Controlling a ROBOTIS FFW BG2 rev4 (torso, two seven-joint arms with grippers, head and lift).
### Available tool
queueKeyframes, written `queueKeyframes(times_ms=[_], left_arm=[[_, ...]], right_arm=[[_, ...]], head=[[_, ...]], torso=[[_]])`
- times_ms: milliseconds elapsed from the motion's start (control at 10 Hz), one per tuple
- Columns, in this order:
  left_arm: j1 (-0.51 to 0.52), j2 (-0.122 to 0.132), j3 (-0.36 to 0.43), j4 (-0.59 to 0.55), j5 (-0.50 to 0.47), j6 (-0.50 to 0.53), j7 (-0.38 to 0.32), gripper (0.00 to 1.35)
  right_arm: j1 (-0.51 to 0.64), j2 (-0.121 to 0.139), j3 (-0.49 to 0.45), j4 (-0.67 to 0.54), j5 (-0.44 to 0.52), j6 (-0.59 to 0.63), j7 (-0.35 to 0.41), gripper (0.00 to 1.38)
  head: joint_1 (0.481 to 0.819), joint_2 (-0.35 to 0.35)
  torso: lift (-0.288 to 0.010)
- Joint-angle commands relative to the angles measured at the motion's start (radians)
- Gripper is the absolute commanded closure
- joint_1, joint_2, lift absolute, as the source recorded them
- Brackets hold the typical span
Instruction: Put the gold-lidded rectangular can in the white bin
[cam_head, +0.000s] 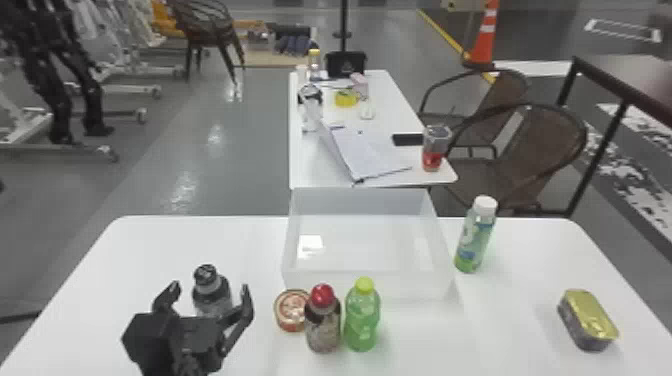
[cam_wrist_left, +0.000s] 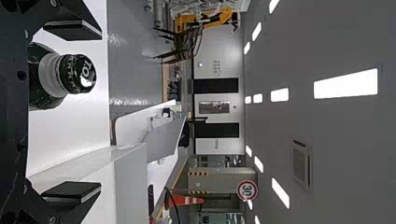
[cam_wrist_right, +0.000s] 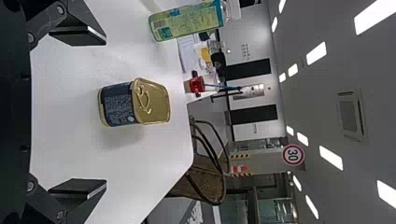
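Two claws, and both of them are wide apart. The right gripper (cam_wrist_right: 105, 112) has its two flat black fingers spread, and past them, between the two as its wrist view has it, is the gold-lidded rectangular can (cam_wrist_right: 152, 102). It stands on the white table (cam_head: 520, 280) with its lid and pull ring uppermost, a dark label wrapped round its side. From the head view I'd place it well over at the table's right, outside the white bin (cam_head: 360, 201) and well apart from it.

The left gripper (cam_head: 209, 287) is spread too, over the left part of the table. A dark bottle with a black cap (cam_head: 212, 300) stands upright near it, showing between the fingers but not pinched by them.

The bin sits at the middle of the far edge, see-through enough that the table shows pale through its walls. Just before it there's a little row: a round tin (cam_head: 291, 311), a bottle with a red cap (cam_head: 323, 325), and a green bottle with a yellow-green cap (cam_head: 362, 317) beside that. Another bottle, white-capped with a green label (cam_head: 475, 242), stands just right of the bin, between it and the can. Farther off is a second white table (cam_head: 310, 165), with wicker chairs (cam_head: 530, 150) to its right and an orange cone (cam_head: 483, 40) beyond.
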Motion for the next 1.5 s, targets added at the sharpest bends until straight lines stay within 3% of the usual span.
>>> queueKeyframes(times_ms=[0,600,1400], left_arm=[[0.000,-0.004,0.003,0.002,-0.001,0.001,-0.002,0.16],[-0.001,-0.018,0.009,0.005,0.002,0.006,-0.013,0.16],[0.005,-0.040,0.035,0.012,0.006,-0.002,-0.042,0.16]], right_arm=[[-0.031,-0.006,0.000,0.054,0.016,-0.013,0.005,0.23],[-0.215,-0.059,0.001,0.217,0.087,-0.037,0.032,0.26],[-0.310,-0.062,0.011,0.340,0.153,-0.053,0.035,0.26]], head=[[0.549,0.000],[0.549,0.000],[0.549,0.000]], torso=[[-0.100],[-0.100],[-0.100]])
